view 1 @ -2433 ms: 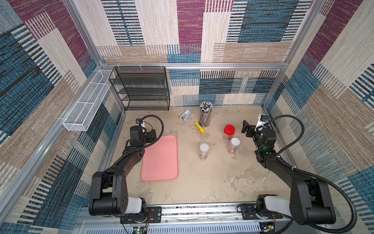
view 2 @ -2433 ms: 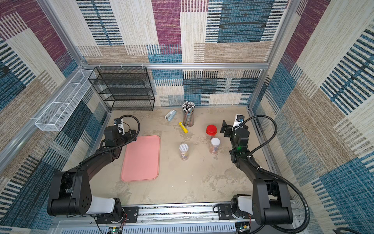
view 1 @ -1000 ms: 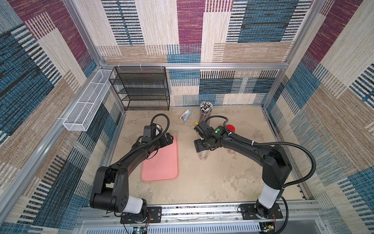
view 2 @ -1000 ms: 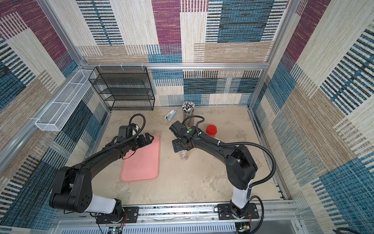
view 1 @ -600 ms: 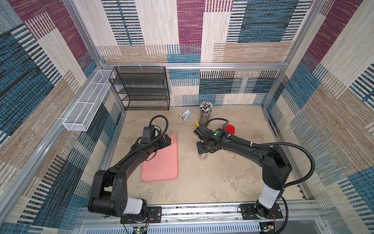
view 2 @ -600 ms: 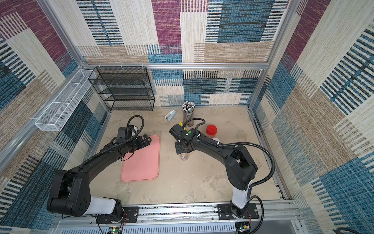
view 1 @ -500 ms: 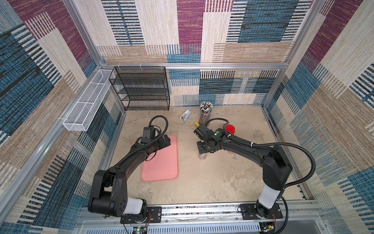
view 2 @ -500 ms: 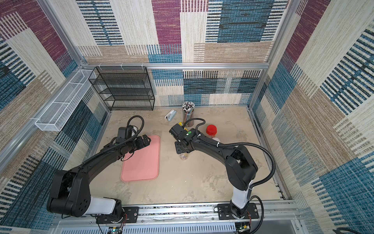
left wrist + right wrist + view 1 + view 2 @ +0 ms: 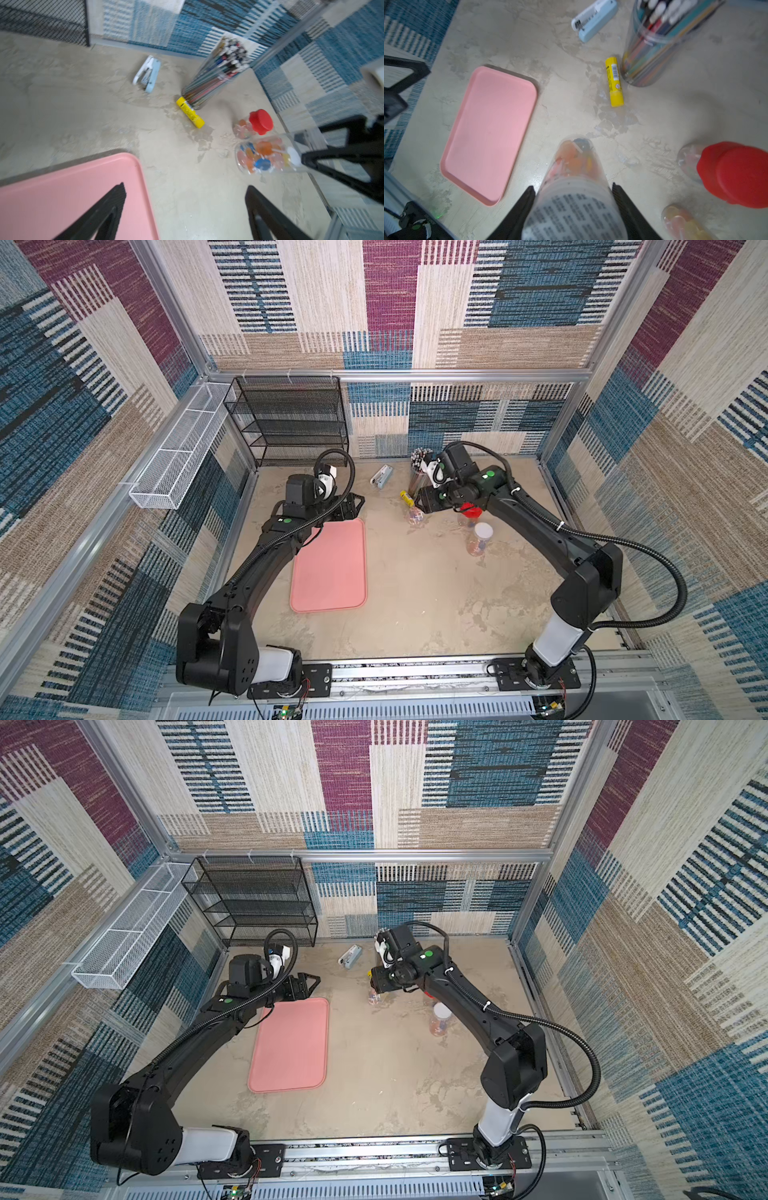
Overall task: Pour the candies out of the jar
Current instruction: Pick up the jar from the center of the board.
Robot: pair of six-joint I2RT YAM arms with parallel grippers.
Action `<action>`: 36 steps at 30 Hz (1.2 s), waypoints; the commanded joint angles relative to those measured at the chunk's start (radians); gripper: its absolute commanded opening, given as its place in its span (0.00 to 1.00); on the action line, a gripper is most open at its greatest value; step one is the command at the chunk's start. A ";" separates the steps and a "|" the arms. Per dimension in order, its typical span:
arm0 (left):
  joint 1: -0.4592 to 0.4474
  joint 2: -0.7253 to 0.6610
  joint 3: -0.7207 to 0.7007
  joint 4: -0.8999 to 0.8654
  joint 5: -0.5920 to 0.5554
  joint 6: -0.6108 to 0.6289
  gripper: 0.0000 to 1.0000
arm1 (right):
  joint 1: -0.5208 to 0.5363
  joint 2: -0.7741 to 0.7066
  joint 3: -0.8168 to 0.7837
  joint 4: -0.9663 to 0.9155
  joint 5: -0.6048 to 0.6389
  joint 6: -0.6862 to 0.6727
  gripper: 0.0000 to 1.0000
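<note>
Illegible black print on jar (image 9: 575,209)

Overhead stereo; wrist close-ups sharing tray (image 9: 52,182)

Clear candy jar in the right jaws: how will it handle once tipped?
Probably slippery: the jar is smooth, round clear plastic, and the right gripper pinches it between just two jaws. Likely light, being only part-filled with lollipops. They look loose, so the weight may shift as it tilts.

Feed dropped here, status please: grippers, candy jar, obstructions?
Right gripper shut on clear plastic candy jar, aloft, tilted. Left gripper open, empty, beside flat pink tray. Lollipops inside. Nothing between jar and tray.
</note>
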 commanded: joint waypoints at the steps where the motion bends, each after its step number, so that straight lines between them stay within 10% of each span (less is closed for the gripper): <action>1: -0.045 -0.016 0.001 0.024 0.146 0.219 0.92 | -0.030 0.028 0.092 -0.106 -0.140 -0.146 0.41; 14: -0.213 0.001 -0.025 0.137 0.190 0.508 0.91 | -0.065 0.025 0.154 -0.182 -0.412 -0.179 0.39; 36: -0.305 0.140 0.041 0.112 0.341 0.512 0.91 | -0.074 -0.081 -0.062 -0.095 -0.566 -0.176 0.35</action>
